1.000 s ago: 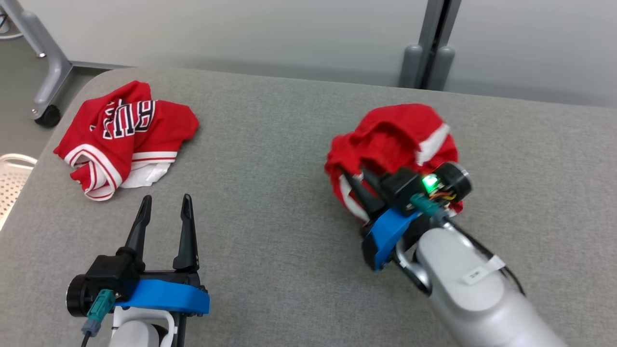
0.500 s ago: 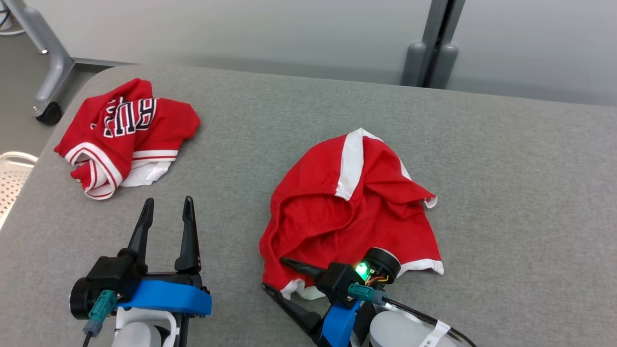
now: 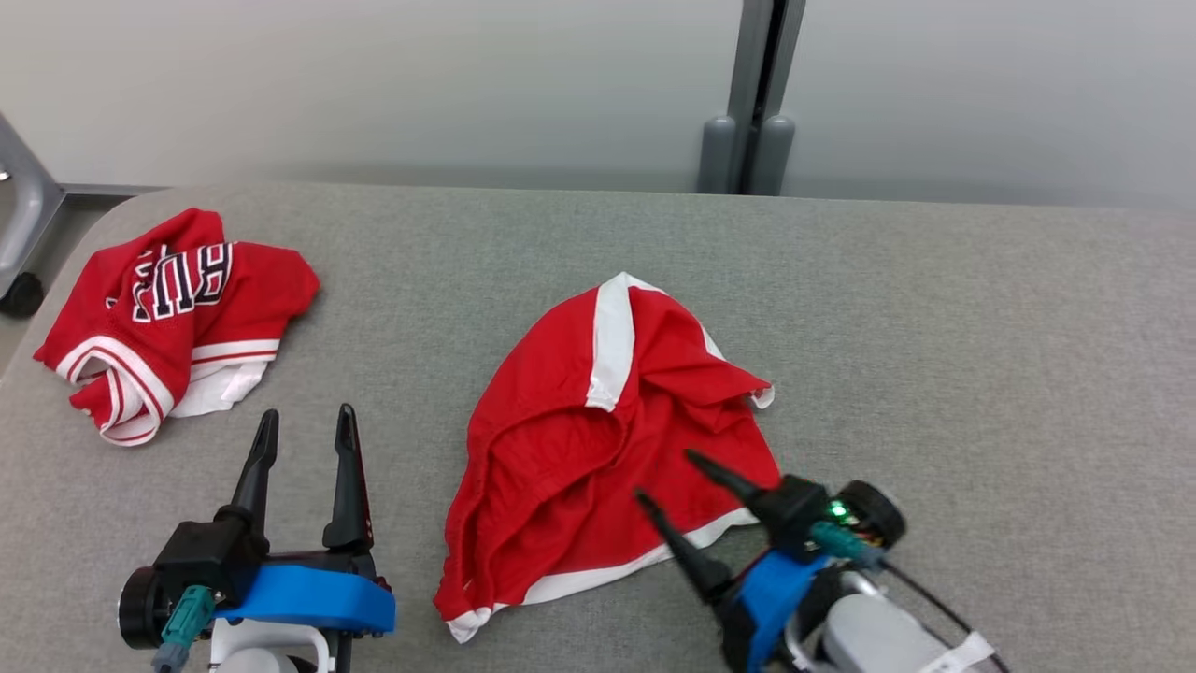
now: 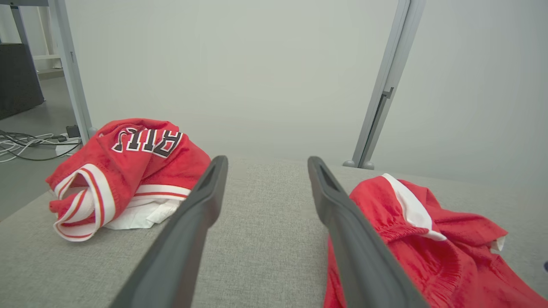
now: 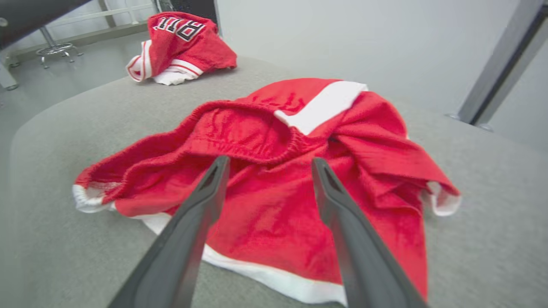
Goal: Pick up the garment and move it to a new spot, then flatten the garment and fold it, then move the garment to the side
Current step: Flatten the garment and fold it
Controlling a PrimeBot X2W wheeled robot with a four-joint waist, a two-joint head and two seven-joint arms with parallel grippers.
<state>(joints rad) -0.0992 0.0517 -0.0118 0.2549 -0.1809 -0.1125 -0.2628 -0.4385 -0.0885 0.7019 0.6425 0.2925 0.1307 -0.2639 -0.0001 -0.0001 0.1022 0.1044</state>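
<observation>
The garment (image 3: 598, 439), red shorts with white stripes and hems, lies rumpled and partly spread on the grey table (image 3: 934, 308), near the front middle; it also shows in the right wrist view (image 5: 274, 179) and the left wrist view (image 4: 428, 239). My right gripper (image 3: 668, 477) is open, its fingertips hovering over the garment's lower right part, nothing between them. My left gripper (image 3: 304, 416) stands open at the lower left, to the left of the garment, holding nothing.
A second red garment with black-and-white lettering (image 3: 168, 318) lies crumpled at the table's far left, also seen in the wrist views (image 4: 124, 171) (image 5: 180, 42). A grey post (image 3: 747, 112) stands behind the table. Bare table surface stretches to the right.
My right gripper carried the bunched garment from the right toward the front middle, laid it down and opened, letting go. The head camera has shifted, so the whole scene sits further left.
</observation>
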